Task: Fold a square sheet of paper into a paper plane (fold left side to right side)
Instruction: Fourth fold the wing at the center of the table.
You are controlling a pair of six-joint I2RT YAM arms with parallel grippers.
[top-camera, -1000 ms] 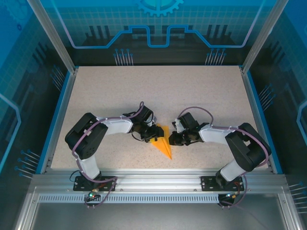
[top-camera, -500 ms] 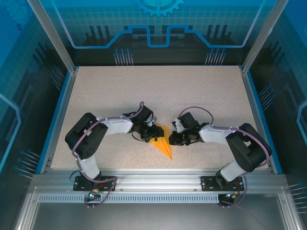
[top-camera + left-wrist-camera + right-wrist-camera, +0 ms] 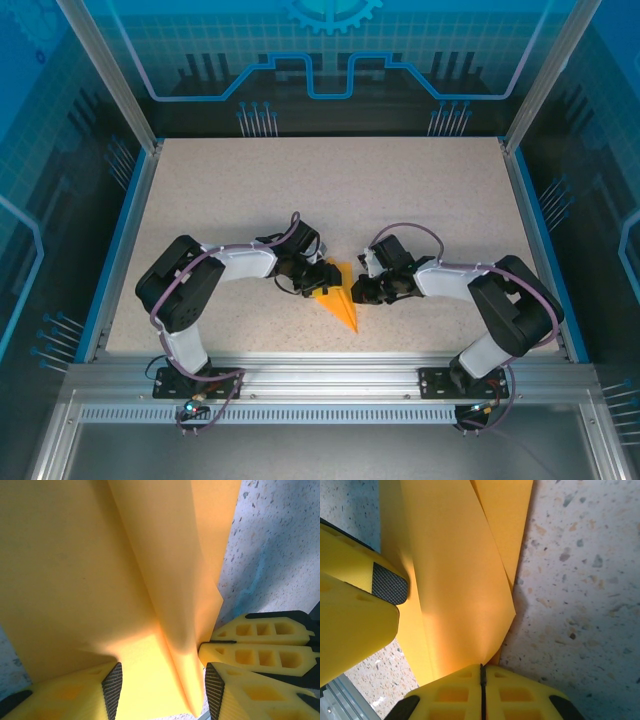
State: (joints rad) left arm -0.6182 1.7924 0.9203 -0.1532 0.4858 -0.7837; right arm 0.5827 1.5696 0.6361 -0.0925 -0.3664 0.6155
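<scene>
Top external: orange paper plane (image 3: pixel 340 303) flat on worktop (image 3: pixel 330 190) between both arms, pointed tip toward near edge. Left gripper (image 3: pixel 320 277) over its left side, right gripper (image 3: pixel 358 292) at its right edge.
Left wrist: left gripper (image 3: pixel 162 692) jaws about halfway apart, straddling raised fold, clamping nothing.
Right wrist: right gripper (image 3: pixel 481 687) jaws pressed together, pinching flap edge.

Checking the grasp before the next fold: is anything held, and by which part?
The right gripper is shut on the orange paper, pinching the edge of its top flap. The left gripper stands open astride it.
</scene>
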